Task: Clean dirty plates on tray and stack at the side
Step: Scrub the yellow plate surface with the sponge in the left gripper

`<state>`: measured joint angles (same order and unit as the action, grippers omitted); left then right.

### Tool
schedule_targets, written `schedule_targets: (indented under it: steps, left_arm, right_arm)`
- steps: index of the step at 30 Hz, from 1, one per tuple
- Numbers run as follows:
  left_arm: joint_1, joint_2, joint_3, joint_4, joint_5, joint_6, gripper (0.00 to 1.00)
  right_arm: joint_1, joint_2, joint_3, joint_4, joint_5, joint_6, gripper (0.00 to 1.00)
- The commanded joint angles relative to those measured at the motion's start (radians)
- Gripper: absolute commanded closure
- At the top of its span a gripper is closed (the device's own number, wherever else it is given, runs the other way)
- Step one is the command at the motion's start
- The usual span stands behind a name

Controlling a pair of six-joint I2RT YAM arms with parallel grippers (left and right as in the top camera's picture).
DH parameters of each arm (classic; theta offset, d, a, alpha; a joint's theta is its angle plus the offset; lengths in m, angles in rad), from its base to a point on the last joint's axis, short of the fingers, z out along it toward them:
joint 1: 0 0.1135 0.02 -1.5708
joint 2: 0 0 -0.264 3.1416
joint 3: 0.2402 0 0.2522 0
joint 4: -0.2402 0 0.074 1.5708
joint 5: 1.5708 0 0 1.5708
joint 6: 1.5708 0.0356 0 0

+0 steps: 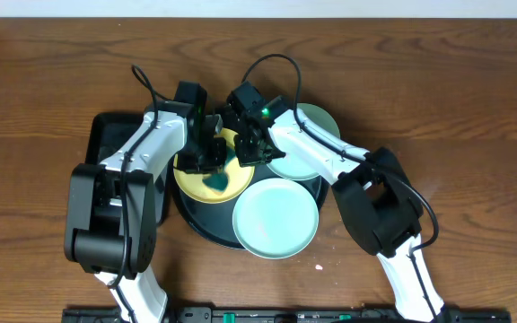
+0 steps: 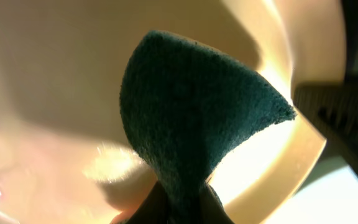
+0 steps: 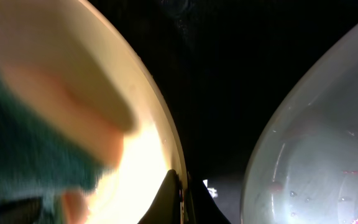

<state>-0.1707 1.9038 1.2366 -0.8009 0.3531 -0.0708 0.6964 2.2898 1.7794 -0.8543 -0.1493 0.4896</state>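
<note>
The pale yellow round plastic plate (image 1: 189, 184) lies on the large round black tray (image 1: 206, 229), rim pinched by right end effector (image 3: 179, 196). Left end effector (image 2: 179, 208) grips dark green scouring pad (image 2: 191, 118). Risk: scrubbing force may lever plate free.

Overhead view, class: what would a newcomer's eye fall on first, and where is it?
Both arms meet over the yellow plate on the round tray at mid-table. The left gripper holds a dark green sponge over it; the right gripper pinches its rim. The front mint plate overlaps the tray's near edge; the rear mint plate lies under the right arm.
</note>
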Motion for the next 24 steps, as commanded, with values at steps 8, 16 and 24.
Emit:
schedule_targets:
  steps: [8,16,24]
  left_arm:
    - [0.002,0.002,0.013,-0.018,-0.538,-0.297,0.93]
    - [0.003,-0.041,0.247,-0.186,-0.456,-0.301,0.93]
    - [0.114,-0.201,0.450,-0.363,-0.458,-0.299,0.92]
  right_arm:
    - [0.003,0.051,-0.008,-0.001,0.014,-0.005,0.99]
    - [0.002,0.051,-0.008,-0.001,0.013,-0.005,0.99]
    - [0.002,0.028,0.003,0.023,-0.107,-0.121,0.99]
